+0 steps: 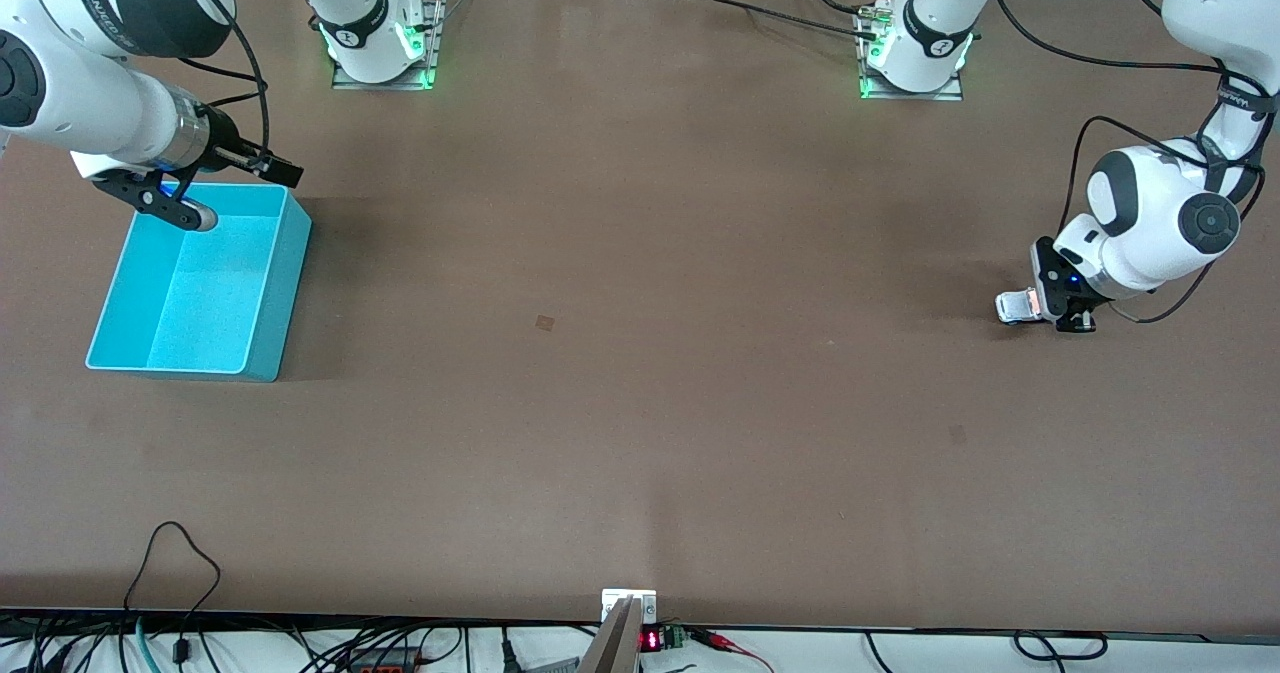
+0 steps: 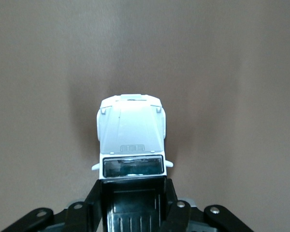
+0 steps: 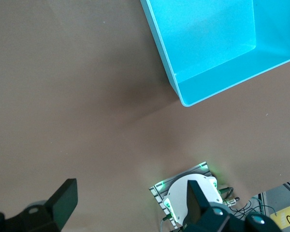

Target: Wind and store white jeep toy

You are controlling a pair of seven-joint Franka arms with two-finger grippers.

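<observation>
Presently the white jeep toy (image 2: 130,133) is gripped at its black rear by the left gripper (image 1: 1050,303) on the table's left-arm end, so it is best drawn back with wheels pressed down, while the wide-open right gripper (image 1: 185,203) waits over the turquoise bin (image 1: 150,353).

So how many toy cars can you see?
1. The white jeep toy sits on the table at the left arm's end, clamped in the left gripper fingers.
</observation>
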